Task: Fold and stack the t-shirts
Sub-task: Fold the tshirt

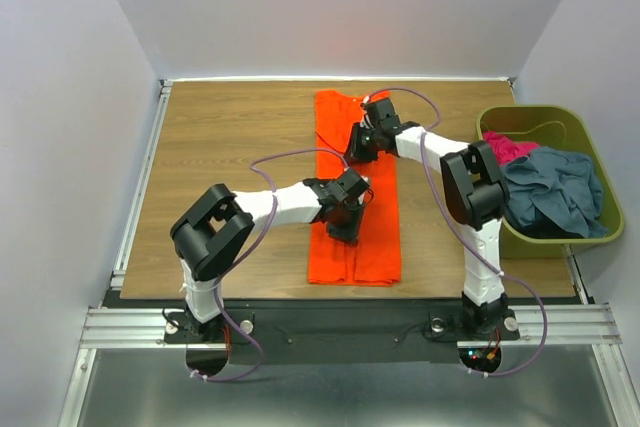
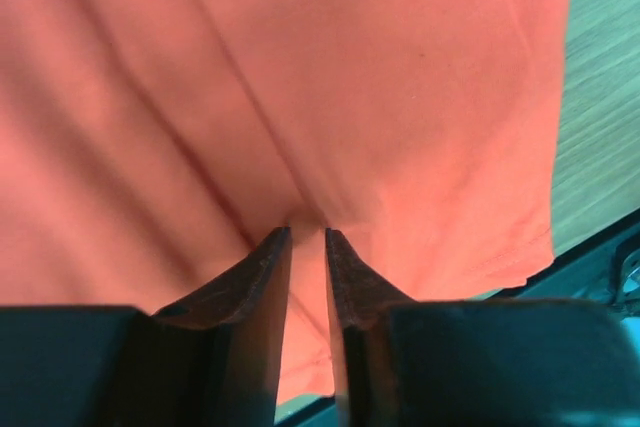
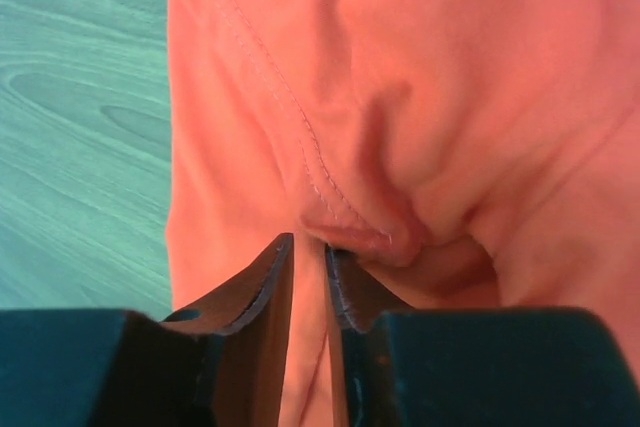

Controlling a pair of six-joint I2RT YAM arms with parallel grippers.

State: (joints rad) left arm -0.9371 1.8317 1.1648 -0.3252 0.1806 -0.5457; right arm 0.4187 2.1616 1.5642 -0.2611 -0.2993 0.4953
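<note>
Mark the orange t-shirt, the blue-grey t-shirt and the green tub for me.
orange t-shirt (image 1: 378, 237): top external view, bare lower right part of the cloth.
blue-grey t-shirt (image 1: 555, 187): top external view, middle of the crumpled heap.
green tub (image 1: 530, 115): top external view, far rim.

From my overhead feed both arms sit right over the orange shirt (image 1: 353, 217), so I can't see the cloth under them or either set of fingertips. The neck label isn't visible anywhere. The left wrist cam crops the shirt on three sides, and the left gripper (image 2: 307, 237) nips a fold whose depth I can't judge. The right gripper (image 3: 309, 244) is the same story, its seam bunched and blurry. The blue-grey shirt (image 1: 556, 190) covers most of the pink one (image 1: 508, 147) in the green tub (image 1: 577, 127), whose right rim is just inside the frame.
</note>
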